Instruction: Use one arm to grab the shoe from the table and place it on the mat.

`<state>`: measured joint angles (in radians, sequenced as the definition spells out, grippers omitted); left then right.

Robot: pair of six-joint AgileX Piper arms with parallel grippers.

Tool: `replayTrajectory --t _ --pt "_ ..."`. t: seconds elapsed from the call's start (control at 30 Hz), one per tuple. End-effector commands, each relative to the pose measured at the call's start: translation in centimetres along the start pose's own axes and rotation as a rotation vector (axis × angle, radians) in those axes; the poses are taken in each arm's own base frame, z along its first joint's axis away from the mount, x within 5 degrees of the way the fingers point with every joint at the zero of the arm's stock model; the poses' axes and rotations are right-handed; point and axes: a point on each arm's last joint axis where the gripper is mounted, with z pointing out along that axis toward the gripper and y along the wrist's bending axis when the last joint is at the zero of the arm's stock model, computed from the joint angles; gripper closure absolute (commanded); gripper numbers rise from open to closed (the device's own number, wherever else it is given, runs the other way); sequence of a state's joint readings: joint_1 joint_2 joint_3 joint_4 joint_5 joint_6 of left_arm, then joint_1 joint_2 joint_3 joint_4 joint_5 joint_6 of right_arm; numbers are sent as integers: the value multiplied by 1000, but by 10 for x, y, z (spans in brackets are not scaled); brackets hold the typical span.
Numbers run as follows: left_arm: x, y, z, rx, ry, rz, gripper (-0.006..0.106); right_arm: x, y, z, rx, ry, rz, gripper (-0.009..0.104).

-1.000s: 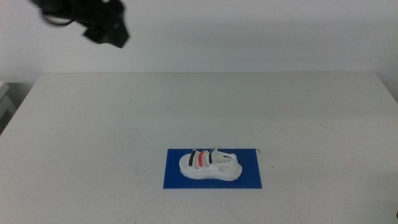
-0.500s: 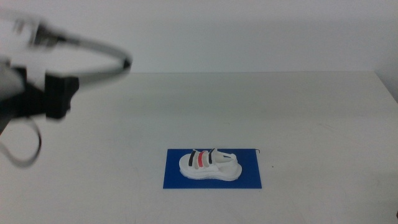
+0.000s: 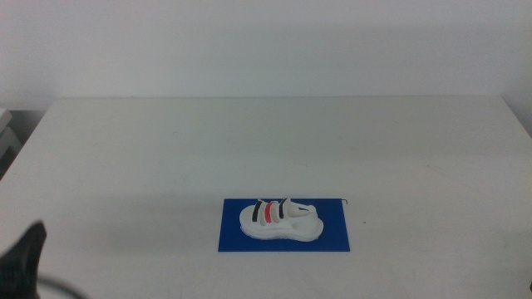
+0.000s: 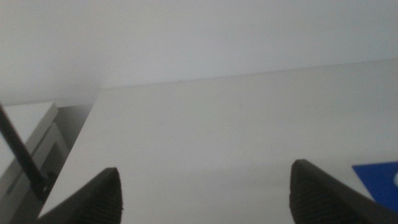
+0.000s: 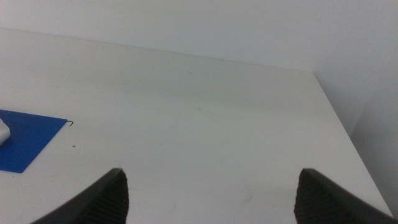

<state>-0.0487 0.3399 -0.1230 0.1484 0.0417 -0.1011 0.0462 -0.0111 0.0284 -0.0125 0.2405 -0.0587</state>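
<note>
The shoe [image 3: 280,221] sits on the mat [image 3: 332,237] near the table's [image 3: 266,141] front edge. The left gripper [image 4: 202,193] at the front-left corner and the right gripper [image 5: 211,193] both stand wide open, empty. A careless sweep could nudge the shoe off.

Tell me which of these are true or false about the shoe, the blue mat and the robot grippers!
1. The shoe sits on the mat. True.
2. The left gripper is squeezing the shoe. False: its jaws are open with nothing between them.
3. The shoe has a red strap between two black ones. True.
4. The mat is green. False: it is dark blue.
5. The right gripper is open, over bare table. True.
</note>
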Motion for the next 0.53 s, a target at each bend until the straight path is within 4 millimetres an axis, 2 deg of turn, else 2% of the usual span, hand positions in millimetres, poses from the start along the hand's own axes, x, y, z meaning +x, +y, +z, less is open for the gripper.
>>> replayTrajectory --t 0.0,0.2,0.5 --pt "1 -1 -9 1 -110 -23 9 -5 0 1 7 -63 -21 17" --pt "30 -2 -23 -2 -215 -28 9 -5 0 1 7 -63 -21 17" --pt "31 -2 -27 -6 -234 -27 9 -5 0 1 7 -63 -21 17"
